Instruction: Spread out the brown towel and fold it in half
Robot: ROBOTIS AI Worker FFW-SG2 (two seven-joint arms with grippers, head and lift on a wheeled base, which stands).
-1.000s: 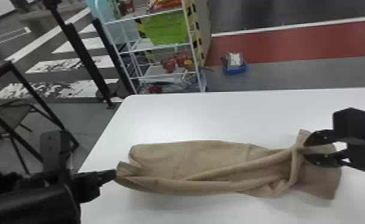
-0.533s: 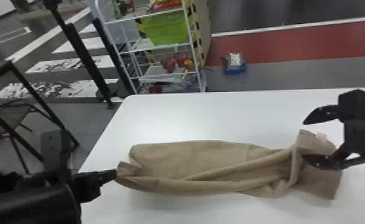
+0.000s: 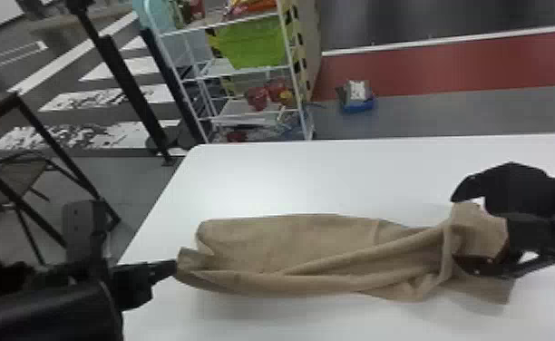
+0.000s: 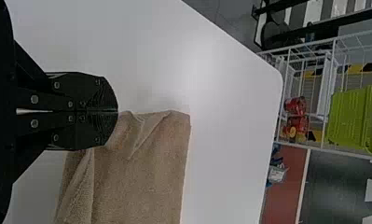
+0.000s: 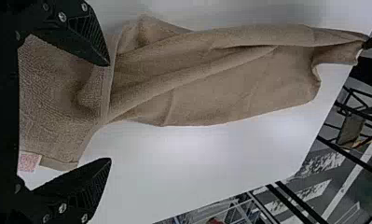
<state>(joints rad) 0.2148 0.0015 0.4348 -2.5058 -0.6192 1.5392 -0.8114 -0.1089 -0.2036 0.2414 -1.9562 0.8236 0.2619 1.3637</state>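
I've 2 grippers at 1 towel [image 3: 299,254]. L gripper [image 3: 173,268] is closed, its 2 fingers [image 4: 88,133] flat together, & has hold of 1 corner at the towel's L end. In the L wrist view the cloth comes out from btwn the tips w/ small creases, then spreads into a wider flat part.

R gripper [image 3: 455,230] is wide open: 2 fingers [image 5: 76,193] well apart, nothing clamped. The towel's R end lies btwn them; in the R wrist view 1 finger overlaps the cloth & the other is just beside its edge, nr 1 pale tag [image 5: 29,162].

Towel's on 1 white table [image 3: 335,177], stretched lengthwise L to R, i.e. from 1 gripper to the other. Not flat: long slanting folds run along it & it bunches up nr the R end, where 1 crosswise ridge stands. A flatter bit sticks out past that ridge, under the R gripper. Soft shadow on the table along the near edge.

Bkgd, past the table: 1 white wire rack [image 3: 294,68] w/ 1 green bin [image 3: 254,43] & 2 red items [image 3: 257,98] below it. 1 blue-based item [image 3: 358,105] is on the floor, R of the rack, nr 1 red strip [image 3: 426,68]. 1 chair [image 3: 11,179] is off to the L, apart from the table.
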